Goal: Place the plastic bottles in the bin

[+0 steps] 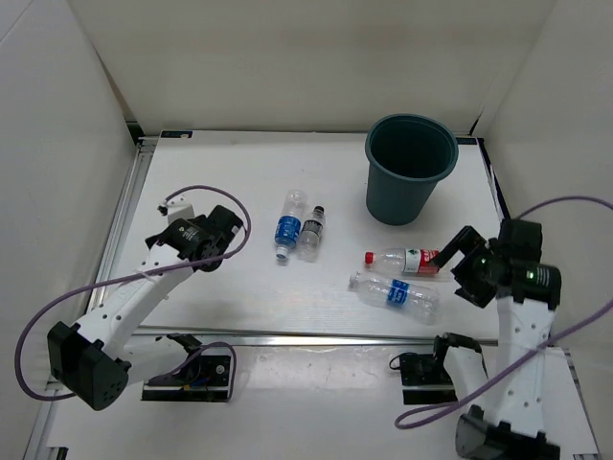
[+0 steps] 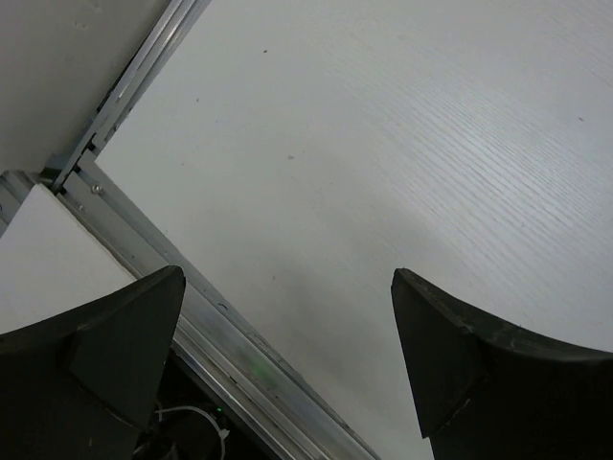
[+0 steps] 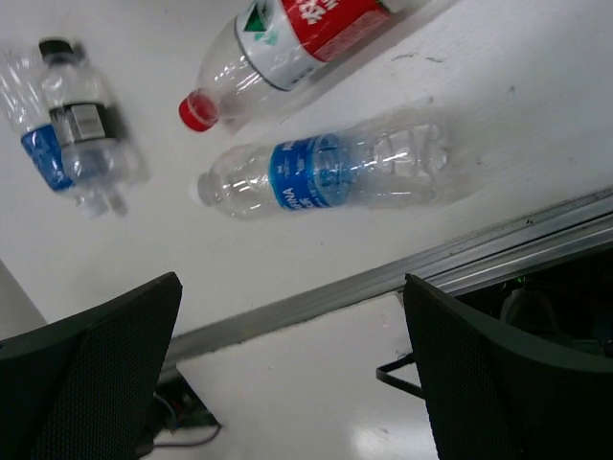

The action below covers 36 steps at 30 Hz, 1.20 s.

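The blue-label bottle (image 3: 326,172) lies on its side on the bench (image 3: 536,86), just ahead of your right hand (image 3: 292,287), its long axis running from finger to finger. That hand stands wide apart, empty, and far nearer than the left hand (image 2: 287,297), likewise spread. You'll likely need to turn the wrist first.

The left arm (image 1: 134,297) slants forward from its base, with the wrist bent at the far end. The left gripper (image 2: 287,278) has its jaws spread wide, and the fingers (image 2: 105,355) grip nothing. The right arm (image 1: 517,345) stands steeply up from its base, with the wrist turned inward. The right gripper (image 3: 290,281) also has its jaws spread wide and holds nothing.
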### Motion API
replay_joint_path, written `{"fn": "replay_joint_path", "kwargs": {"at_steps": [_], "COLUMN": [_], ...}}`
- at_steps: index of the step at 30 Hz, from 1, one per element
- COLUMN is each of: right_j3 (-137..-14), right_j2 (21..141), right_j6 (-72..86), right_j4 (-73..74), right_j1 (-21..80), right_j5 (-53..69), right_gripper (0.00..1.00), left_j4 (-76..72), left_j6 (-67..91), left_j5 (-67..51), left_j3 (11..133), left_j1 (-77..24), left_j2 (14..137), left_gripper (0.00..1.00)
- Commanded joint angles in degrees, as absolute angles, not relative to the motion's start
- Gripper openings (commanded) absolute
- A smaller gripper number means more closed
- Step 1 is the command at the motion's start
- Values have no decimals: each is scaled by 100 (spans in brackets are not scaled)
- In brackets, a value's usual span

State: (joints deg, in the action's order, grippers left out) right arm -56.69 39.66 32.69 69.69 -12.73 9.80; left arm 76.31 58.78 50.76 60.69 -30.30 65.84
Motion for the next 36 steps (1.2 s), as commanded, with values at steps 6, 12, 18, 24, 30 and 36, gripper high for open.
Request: {"fn": "replay_joint_path", "kwargs": {"at_steps": [6,12,18,24,30,36], "right_j3": [-7723,-7964,-6374,-5899,-5415,-4914], "right_j2": [5913,6978,7259,7488,7839,8051], "right_j6": [1803,863,-588,-1272,-1415,-1415], "right_j4": [7066,7050,5305,4107,3551,3138], "right_j1": [524,3416,4359,4052,3666,3288], "right_j5": [135,-2949,-3841,-3691,-3130,-2637], "right_gripper": [100,100,100,100,100,100], "left_j4": [6400,5836,5722,5538,5432,5432], "left_j6": [4511,3990,3929,3981,4043,4096], "left_j5": [5133,5273,5335,5335,5282,5282], "left_j3": [5608,5484,5415,5151,4966,4843], "left_j1": [-3498,-3498,-3498,-3498,-3498,-3498], "left_j2": [5943,5748,5880,5933,5985,6038], "left_gripper": [100,100,100,100,100,100]}}
